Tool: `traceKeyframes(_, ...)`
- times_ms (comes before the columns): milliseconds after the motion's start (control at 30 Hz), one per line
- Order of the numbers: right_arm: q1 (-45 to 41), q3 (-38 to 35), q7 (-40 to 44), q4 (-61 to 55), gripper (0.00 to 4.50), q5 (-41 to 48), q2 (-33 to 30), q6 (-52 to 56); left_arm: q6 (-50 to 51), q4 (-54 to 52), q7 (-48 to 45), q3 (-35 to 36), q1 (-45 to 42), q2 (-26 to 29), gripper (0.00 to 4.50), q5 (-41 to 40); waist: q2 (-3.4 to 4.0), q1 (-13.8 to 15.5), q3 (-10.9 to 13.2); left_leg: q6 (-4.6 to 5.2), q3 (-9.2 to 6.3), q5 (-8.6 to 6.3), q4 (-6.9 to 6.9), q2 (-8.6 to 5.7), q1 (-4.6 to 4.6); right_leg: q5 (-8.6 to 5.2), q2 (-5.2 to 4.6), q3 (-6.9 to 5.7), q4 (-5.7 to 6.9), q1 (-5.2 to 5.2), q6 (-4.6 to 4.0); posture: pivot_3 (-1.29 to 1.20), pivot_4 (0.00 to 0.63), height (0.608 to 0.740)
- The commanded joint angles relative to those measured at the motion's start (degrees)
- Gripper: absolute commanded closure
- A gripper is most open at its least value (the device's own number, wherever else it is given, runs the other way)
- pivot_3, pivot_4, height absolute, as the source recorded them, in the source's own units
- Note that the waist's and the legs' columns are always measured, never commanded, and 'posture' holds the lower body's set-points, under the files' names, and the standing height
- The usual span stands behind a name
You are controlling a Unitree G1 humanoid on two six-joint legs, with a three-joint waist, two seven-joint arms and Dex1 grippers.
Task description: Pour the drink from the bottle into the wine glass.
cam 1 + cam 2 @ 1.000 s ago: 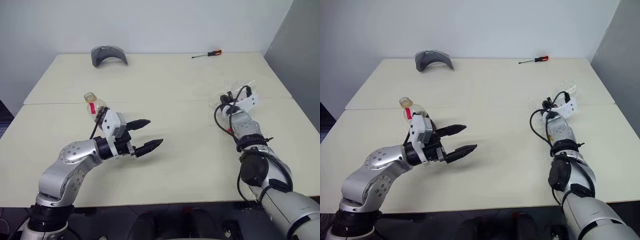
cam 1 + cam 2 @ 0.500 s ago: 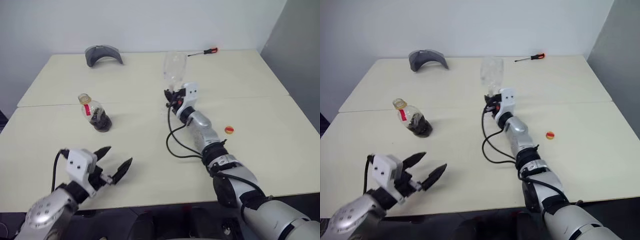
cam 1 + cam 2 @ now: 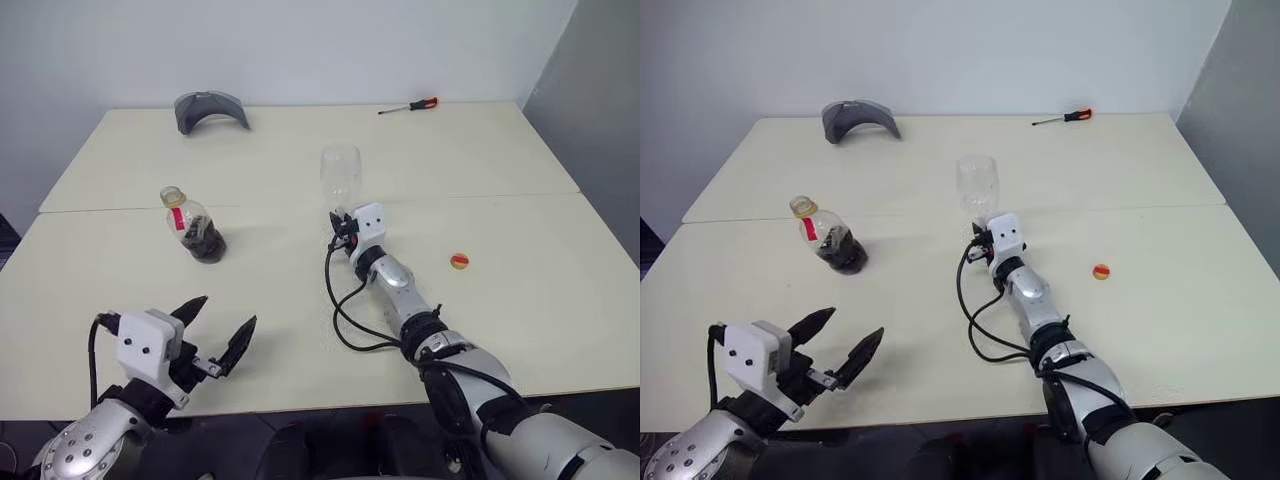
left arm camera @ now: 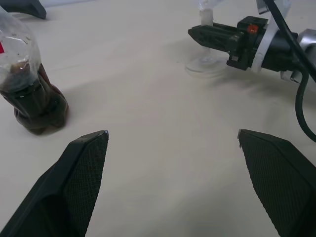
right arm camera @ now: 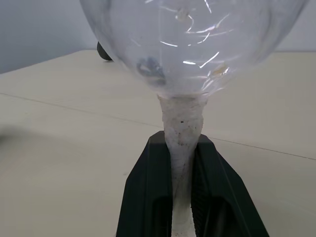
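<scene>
While the head views look down on the cream table (image 3: 300, 150), plenty of bare top lies open between the bottle (image 3: 193, 227) on the left and the wine glass (image 3: 340, 178) at the centre. The left gripper (image 3: 218, 331) hovers near the front edge, fingers spread wide. A grey curved piece (image 3: 210, 108) and a screwdriver (image 3: 408, 105) sit by the far edge, a small cap (image 3: 459, 261) to the right.

Over to the left wrist view: the drink (image 4: 34, 101) is dark brown, low in the uncapped bottle, and the glass foot (image 4: 205, 64) is just above the table.

Now the right wrist view: the right gripper (image 5: 182, 163) is clamped on the stem, clear empty bowl upright above.
</scene>
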Motion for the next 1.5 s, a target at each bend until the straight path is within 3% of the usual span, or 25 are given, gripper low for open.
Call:
traceKeyframes(33, 1.8, 1.5, -0.1, -1.0, 4.32, -1.5, 2.1, -0.9, -0.8, -1.5, 0.3, 0.3, -1.1, 0.6, 0.00, 0.3, 0.00, 0.0, 0.0, 0.00, 0.00, 0.00, 0.00, 0.00, 0.01, 0.00, 0.01, 0.00, 0.00, 0.00, 0.00, 0.00, 0.150, 0.740)
traceKeyframes(400, 5.2, 4.6, 2.1, -6.2, 4.32, -4.7, -1.4, 6.8, 0.1, 0.1, -0.2, -0.7, -4.7, 1.6, 0.00, 0.1, -0.25, 0.0, -0.4, 0.00, 0.00, 0.00, -0.03, 0.02, 0.08, 0.00, 0.02, 0.01, 0.01, 0.05, 0.00, 0.00, 0.150, 0.740)
traceKeyframes(700, 3.2, 4.6, 2.1, -7.1, 4.32, -4.6, -1.4, 6.6, 0.1, 0.9, 0.1, -1.6, -7.2, 1.9, 0.00, 0.1, -0.28, 0.0, -0.4, 0.01, 0.00, -0.01, -0.03, 0.02, 0.14, 0.00, 0.02, 0.01, 0.01, 0.10, 0.00, 0.00, 0.150, 0.740)
traceKeyframes(933, 3.9, 3.1, 3.8, -10.8, 2.05, -2.9, -2.1, 8.3, 0.1, 1.0, 0.1, -2.0, -7.3, 1.6, 0.00, 0.0, -0.27, 0.1, -0.4, 0.00, -0.01, 0.00, -0.02, 0.02, 0.04, 0.00, 0.02, 0.01, -0.01, 0.03, 0.00, 0.00, 0.150, 0.740)
traceKeyframes(967, 4.4, 3.1, 4.5, -12.0, 2.05, -2.7, -2.4, 8.7, 0.1, 1.0, 0.2, -2.0, -7.3, 1.6, 0.00, 0.0, -0.27, 0.1, -0.4, 0.00, -0.01, 0.00, -0.02, 0.02, 0.04, 0.00, 0.02, 0.01, -0.01, 0.03, 0.00, 0.00, 0.150, 0.740)
traceKeyframes(1167, 10.1, 3.6, 8.4, -25.8, 2.05, -1.1, -5.2, 14.1, -0.1, 1.9, 0.1, -2.5, -8.2, 1.6, 0.00, 0.2, -0.27, 0.2, -0.4, 0.06, -0.02, -0.03, -0.01, 0.01, 0.02, 0.00, 0.02, 0.00, -0.01, 0.03, 0.00, 0.00, 0.150, 0.740)
traceKeyframes(1367, 23.3, 4.4, 12.1, -59.5, 2.05, 3.5, -11.4, 33.4, -0.2, 4.2, -0.2, -2.4, -10.8, 2.2, 0.00, 0.2, -0.27, 0.4, -0.4, 0.07, -0.08, -0.04, -0.01, 0.01, -0.03, 0.00, 0.02, -0.03, -0.03, 0.02, 0.01, 0.00, 0.150, 0.740)
traceKeyframes(1500, 34.5, 4.9, 14.3, -80.8, 2.05, 4.6, -19.3, 45.2, -0.2, 5.8, 0.3, -1.8, -11.0, 2.8, 0.00, 1.4, -0.28, 0.5, -0.4, 0.09, -0.10, -0.05, -0.01, 0.00, -0.03, -0.01, 0.01, -0.04, -0.05, 0.03, 0.02, 0.00, 0.150, 0.740)
